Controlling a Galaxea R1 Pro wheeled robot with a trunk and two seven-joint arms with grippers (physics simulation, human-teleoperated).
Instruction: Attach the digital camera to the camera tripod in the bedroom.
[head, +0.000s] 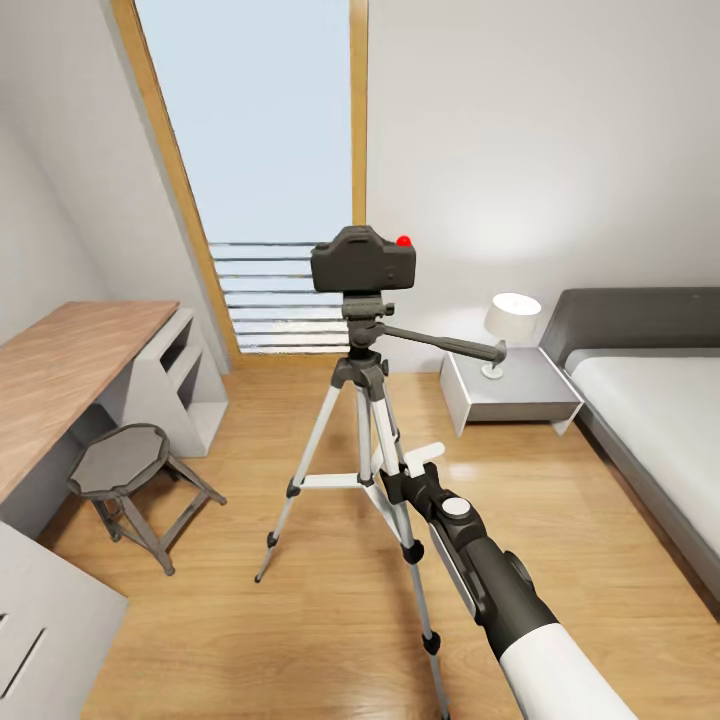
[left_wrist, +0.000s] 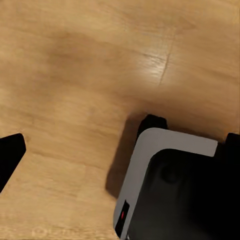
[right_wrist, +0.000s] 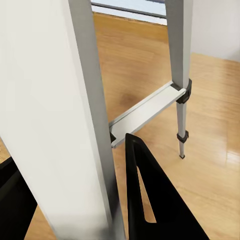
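1. Head view: we note the digital camera (head: 362, 259) sitting on the head of the camera tripod (head: 364, 400), upright, its red button at the top on the side nearer the bed.
2. The tripod stands on the light wood floor (head: 300, 640) of the bedroom, in front of the tall wood-framed window (head: 262, 150). Its pan handle (head: 445, 344) points toward the nightstand (head: 510, 397).
3. The right arm (head: 500, 590) reaches in from below toward the tripod's legs. The right gripper (head: 395, 478) sits right at the near leg, about level with the brace.
4. Right wrist view: one silver tripod leg passes very close between the two black fingers (right_wrist: 150, 200). We read them as spread on either side of the leg; we cannot tell whether either one touches it.
5. Left wrist view: a black finger tip (left_wrist: 10, 152) shows at one edge, over the floor and the robot's own grey-and-black base (left_wrist: 170, 150). We cannot tell whether the left fingers are released or clenched.
6. Surroundings: long wooden desk (head: 60, 370) with a low grey stool (head: 125, 465) beside it; a white lamp (head: 510, 325) on the nightstand; bed (head: 650, 400) beside that.
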